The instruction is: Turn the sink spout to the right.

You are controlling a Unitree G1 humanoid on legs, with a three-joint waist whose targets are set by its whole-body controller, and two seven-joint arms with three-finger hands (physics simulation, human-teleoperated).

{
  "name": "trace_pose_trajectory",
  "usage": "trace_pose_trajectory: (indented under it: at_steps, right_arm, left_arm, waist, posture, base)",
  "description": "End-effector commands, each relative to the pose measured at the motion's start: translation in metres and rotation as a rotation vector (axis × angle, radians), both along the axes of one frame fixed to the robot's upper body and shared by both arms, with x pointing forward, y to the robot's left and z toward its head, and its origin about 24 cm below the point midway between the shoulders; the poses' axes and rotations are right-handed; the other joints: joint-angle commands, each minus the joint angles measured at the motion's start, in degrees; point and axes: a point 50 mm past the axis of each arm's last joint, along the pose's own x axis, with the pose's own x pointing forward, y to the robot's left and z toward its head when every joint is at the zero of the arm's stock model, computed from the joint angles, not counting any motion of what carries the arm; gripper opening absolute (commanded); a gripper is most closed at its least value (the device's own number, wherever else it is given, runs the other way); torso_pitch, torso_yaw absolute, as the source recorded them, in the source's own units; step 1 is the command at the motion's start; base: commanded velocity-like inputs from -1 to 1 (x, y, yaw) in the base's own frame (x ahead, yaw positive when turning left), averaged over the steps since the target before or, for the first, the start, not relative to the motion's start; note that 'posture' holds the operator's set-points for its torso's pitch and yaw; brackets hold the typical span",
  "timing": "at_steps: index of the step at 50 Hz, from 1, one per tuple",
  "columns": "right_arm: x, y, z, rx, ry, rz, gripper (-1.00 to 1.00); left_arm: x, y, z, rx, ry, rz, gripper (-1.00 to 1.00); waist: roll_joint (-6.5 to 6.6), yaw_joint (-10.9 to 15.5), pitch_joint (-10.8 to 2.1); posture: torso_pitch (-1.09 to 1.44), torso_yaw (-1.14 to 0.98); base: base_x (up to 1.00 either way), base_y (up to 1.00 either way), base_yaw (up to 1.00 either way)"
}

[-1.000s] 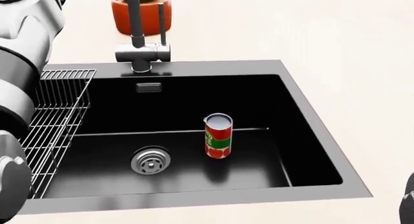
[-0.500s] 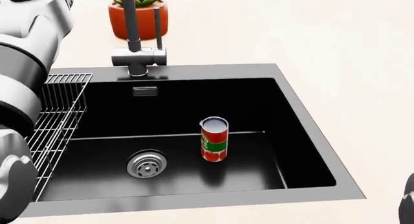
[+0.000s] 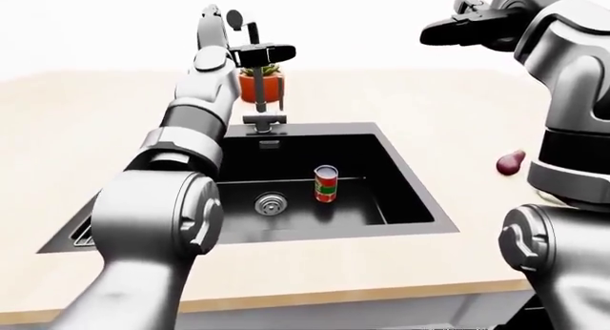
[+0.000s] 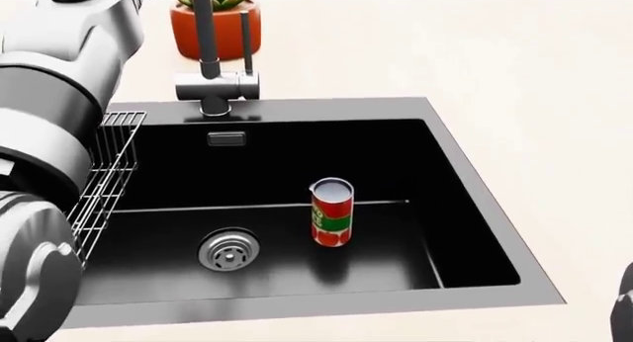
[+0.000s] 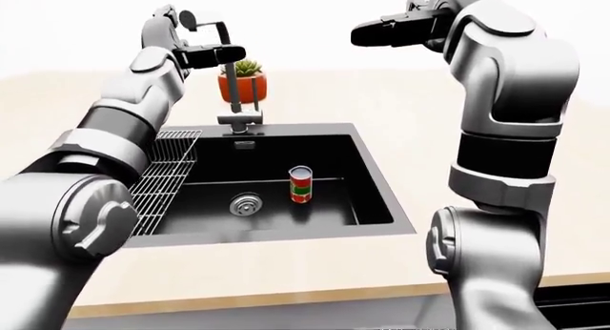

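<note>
The dark sink faucet stands at the top rim of the black sink (image 4: 465, 171), with its base (image 4: 217, 86) and thin lever (image 4: 246, 42) in the head view. Its tall spout pipe (image 5: 229, 76) arches over at the top towards the view's left (image 5: 202, 18). My left hand (image 5: 217, 54) is raised at the pipe just below the arch, its black fingers reaching across the pipe. I cannot see them closed round it. My right hand (image 5: 381, 33) is held high above the counter, open and empty.
A red tomato can (image 4: 332, 212) stands upright in the basin, right of the drain (image 4: 228, 251). A wire rack (image 4: 104, 171) hangs at the basin's left side. A potted succulent (image 4: 216, 23) stands behind the faucet. A purple object (image 3: 511, 162) lies on the right counter.
The head view has shifted a little, so the camera moved. My left arm has come further right and fills more of the head view's left side. The can has not moved.
</note>
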Motion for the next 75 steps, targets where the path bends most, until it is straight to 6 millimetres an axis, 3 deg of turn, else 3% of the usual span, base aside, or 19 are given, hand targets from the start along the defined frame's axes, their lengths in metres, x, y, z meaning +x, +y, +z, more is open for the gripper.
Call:
trace_pose_trajectory:
  at_steps: [1,14,28,42,75]
  right_arm:
    - [-0.007,0.001,0.018,-0.008,-0.084,0.003,1.0]
    - [-0.009,0.002,0.018,-0.008,-0.086,0.004,1.0]
    - [-0.011,0.0,0.019,-0.009,-0.087,0.0,1.0]
    - [-0.013,-0.002,0.02,-0.007,-0.089,-0.003,1.0]
    - [-0.016,-0.002,0.021,-0.005,-0.092,-0.005,1.0]
  left_arm:
    - [-0.003,0.0,0.03,0.003,-0.117,-0.002,1.0]
    - [-0.003,-0.014,0.03,0.005,-0.114,-0.036,1.0]
    - [-0.002,-0.029,0.015,0.007,-0.095,-0.072,1.0]
    - [-0.005,-0.047,0.029,0.017,-0.122,-0.119,1.0]
    - [-0.008,-0.07,0.028,0.022,-0.119,-0.172,1.0]
  waist:
    - [-0.12,0.04,-0.98]
    - [-0.33,0.1,-0.97]
    - [-0.48,0.15,-1.07]
    - [-0.81,0.22,-0.93]
    - [-1.14,0.3,-0.92]
  posture:
    - [-0.34,0.0]
    - [-0.34,0.0]
    - [-0.34,0.0]
    - [-0.34,0.0]
    - [-0.34,0.0]
  base:
    - [0.0,0.0,0.0]
    - [0.0,0.0,0.0]
    - [0.0,0.0,0.0]
    - [0.0,0.0,0.0]
    - [0.0,0.0,0.0]
